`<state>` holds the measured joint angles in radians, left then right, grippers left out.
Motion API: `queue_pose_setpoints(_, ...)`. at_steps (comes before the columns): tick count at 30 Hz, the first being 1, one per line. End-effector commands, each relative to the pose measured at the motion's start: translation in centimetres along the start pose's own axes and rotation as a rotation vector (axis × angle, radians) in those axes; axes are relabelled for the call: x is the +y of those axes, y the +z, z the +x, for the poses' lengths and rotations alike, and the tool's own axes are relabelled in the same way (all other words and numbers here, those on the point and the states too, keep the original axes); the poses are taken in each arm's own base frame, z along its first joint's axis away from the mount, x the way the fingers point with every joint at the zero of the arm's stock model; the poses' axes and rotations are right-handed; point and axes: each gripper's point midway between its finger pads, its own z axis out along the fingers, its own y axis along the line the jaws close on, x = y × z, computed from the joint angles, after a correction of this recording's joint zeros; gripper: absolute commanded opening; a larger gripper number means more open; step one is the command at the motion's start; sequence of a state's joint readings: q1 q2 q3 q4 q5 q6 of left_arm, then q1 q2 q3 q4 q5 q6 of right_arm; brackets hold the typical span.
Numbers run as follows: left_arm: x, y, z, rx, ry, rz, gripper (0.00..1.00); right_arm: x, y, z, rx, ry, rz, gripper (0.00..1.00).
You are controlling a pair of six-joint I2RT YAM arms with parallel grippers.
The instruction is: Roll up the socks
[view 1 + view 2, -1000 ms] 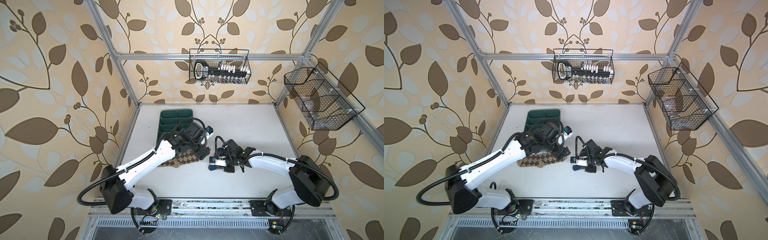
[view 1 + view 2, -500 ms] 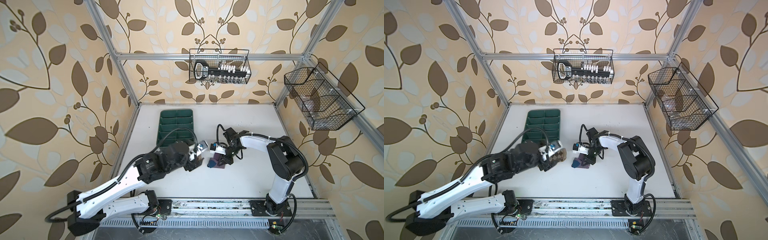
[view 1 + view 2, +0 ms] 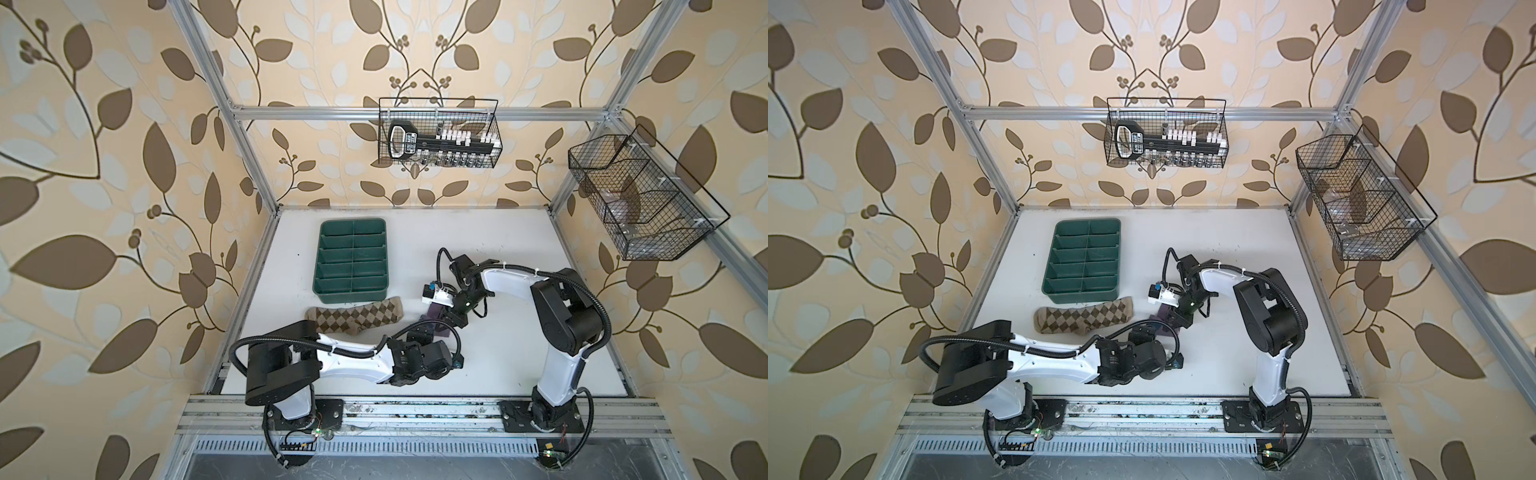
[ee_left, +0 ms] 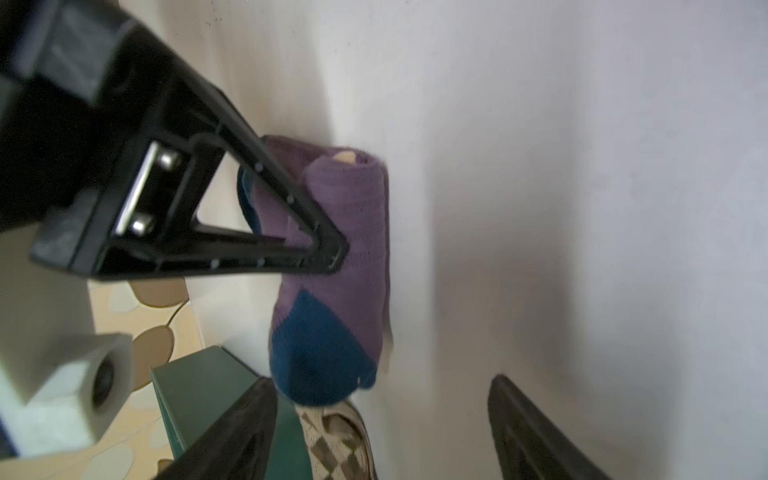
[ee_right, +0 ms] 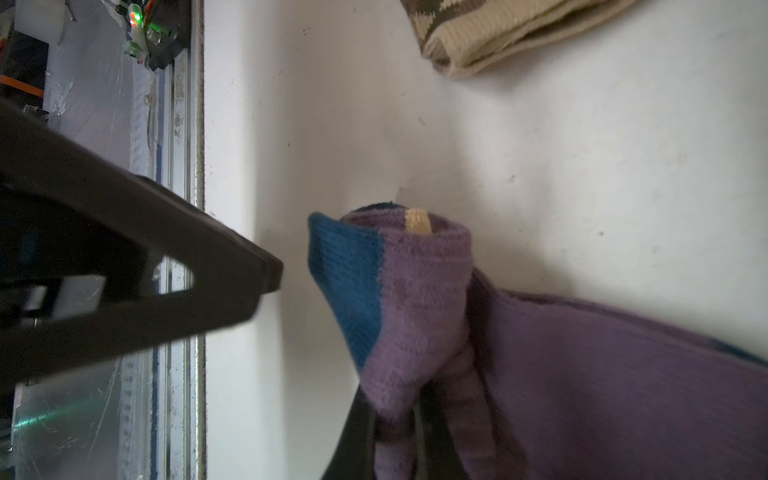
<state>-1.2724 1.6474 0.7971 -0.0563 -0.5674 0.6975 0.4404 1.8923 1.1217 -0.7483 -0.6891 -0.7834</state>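
Right claw (image 5: 395, 440) is clamping tight on a fold of the purple sock (image 4: 361, 216), with the rolled bundle sitting on the white table (image 3: 478, 232) just past its tips. Left claw (image 4: 382, 380) is hovering wide open and holding nothing, the roll's navy end lying just ahead of its 2 fingers (image 4: 249, 432), while the tan argyle sock (image 3: 357, 318) is lying flat off to its side, just beside the green tray (image 3: 349, 296).

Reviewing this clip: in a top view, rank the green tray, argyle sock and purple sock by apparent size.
1. green tray
2. argyle sock
3. purple sock: smallest as seen, but it is rolled and partly hidden, so its full extent is unclear.
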Motion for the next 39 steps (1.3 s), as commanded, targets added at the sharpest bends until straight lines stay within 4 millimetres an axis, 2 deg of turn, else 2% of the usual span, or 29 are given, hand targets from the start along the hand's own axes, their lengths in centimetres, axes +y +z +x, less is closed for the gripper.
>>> queue_pose_setpoints(1,3.7,1.0,-1.9,-0.056,-0.095,-0.102,0.76,-0.3,1.5,4.1,0.147,0.056,-0.014,0.0)
queue_pose_setpoints(4,3.6,2.8,-1.1,-0.025,-0.119,-0.083,0.66,-0.2,1.5,3.9,0.137,0.05,-0.017,0.0)
queue_pose_setpoints(6,3.3,3.7,-0.9,-0.019,-0.139,-0.051,0.55,-0.2,1.4,3.9,0.131,0.049,-0.016,0.0)
queue_pose_setpoints(8,2.6,4.4,-0.9,-0.013,-0.188,0.026,0.36,-0.2,1.3,3.8,0.119,0.045,-0.016,0.0)
queue_pose_setpoints(11,1.9,4.9,-0.8,-0.004,-0.24,0.122,0.15,-0.2,1.0,3.7,0.098,0.044,-0.005,0.0)
queue_pose_setpoints(13,1.3,4.6,-0.8,0.001,-0.26,0.18,0.09,-0.5,0.7,3.5,0.076,0.044,0.019,0.01)
queue_pose_setpoints(15,0.6,4.1,-0.9,0.003,-0.28,0.238,0.07,-1.1,0.2,2.6,0.027,0.033,0.064,0.05)
queue_pose_setpoints(17,-0.3,3.4,-1.0,0.006,-0.32,0.322,0.06,-1.4,-0.9,1.3,-0.055,0.02,0.117,0.19)
queue_pose_setpoints(18,-0.7,3.1,-1.0,0.01,-0.328,0.348,0.06,-1.6,-1.5,0.8,-0.088,0.012,0.147,0.33)
queue_pose_setpoints(19,-0.8,2.9,-0.9,0.022,-0.339,0.362,0.06,-1.6,-2.5,0.1,-0.13,0.001,0.174,0.88)
queue_pose_setpoints(20,-0.9,2.8,-0.8,0.033,-0.345,0.368,0.06,-1.5,-3.7,-0.7,-0.171,-0.009,0.198,1.0)
queue_pose_setpoints(22,-1.1,2.7,-0.3,0.063,-0.344,0.372,0.05,-2.0,-6.2,-1.6,-0.221,-0.011,0.295,1.0)
queue_pose_setpoints(24,-1.2,2.6,-0.3,0.072,-0.348,0.385,0.06,-2.9,-9.7,-2.5,-0.281,-0.017,0.459,1.0)
queue_pose_setpoints(27,-1.2,2.8,-0.4,0.103,-0.353,0.404,0.06,-3.9,-17.4,-3.5,-0.458,0.034,0.796,1.0)
queue_pose_setpoints(29,-1.2,2.9,-0.6,0.114,-0.357,0.41,0.05,-3.6,-23.8,-2.9,-0.634,0.111,1.039,1.0)
queue_pose_setpoints(31,-1.0,2.9,-0.7,0.107,-0.363,0.403,0.05,-2.2,-28.1,-1.4,-0.781,0.198,1.177,1.0)
queue_pose_setpoints(32,-0.9,2.9,-0.7,0.106,-0.361,0.391,0.05,-1.4,-29.7,-0.5,-0.845,0.252,1.216,1.0)
queue_pose_setpoints(34,-0.5,3.1,-0.5,0.109,-0.36,0.364,0.05,0.0,-31.2,0.5,-0.92,0.359,1.224,1.0)
queue_pose_setpoints(35,-0.3,3.2,-0.4,0.109,-0.358,0.349,0.04,0.5,-30.9,1.0,-0.922,0.432,1.187,1.0)
queue_pose_setpoints(37,-0.3,3.3,-0.2,0.111,-0.349,0.331,0.04,0.9,-29.2,1.7,-0.917,0.596,1.063,1.0)
queue_pose_setpoints(39,-0.2,3.3,-0.2,0.107,-0.341,0.317,0.04,0.9,-25.9,1.8,-0.917,0.709,0.88,1.0)
